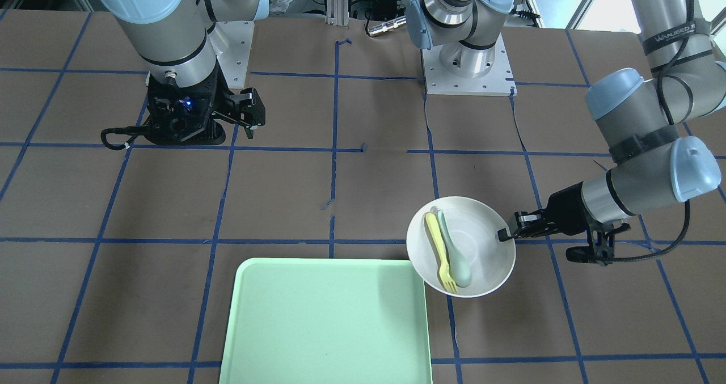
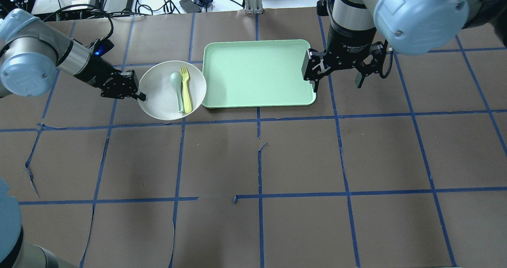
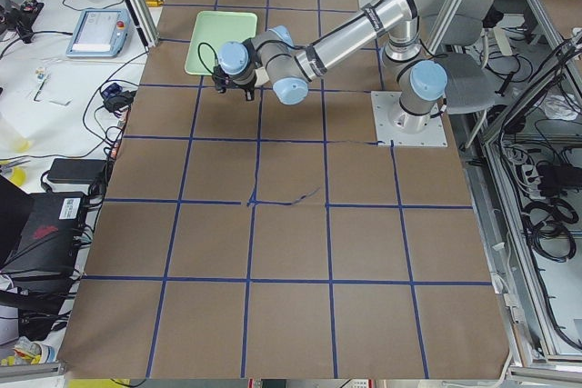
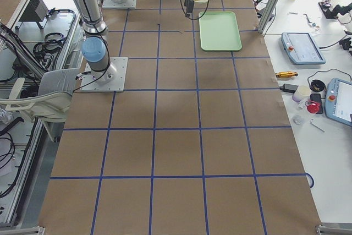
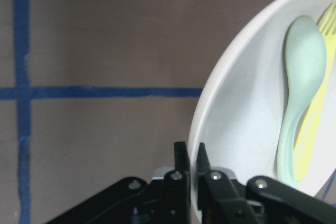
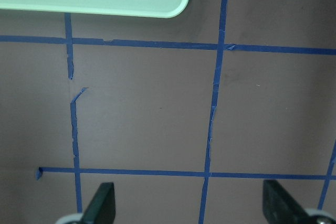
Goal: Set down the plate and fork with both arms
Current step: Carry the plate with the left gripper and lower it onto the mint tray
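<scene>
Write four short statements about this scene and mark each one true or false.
1. The left gripper is shut on the plate rim. True.
2. The fork lies on the tray. False: it lies in the plate, beside the spoon.
3. The right gripper is open and holds nothing. True.
4. The plate sits in the middle of the tray. False: it is beside the tray, at its edge.
</scene>
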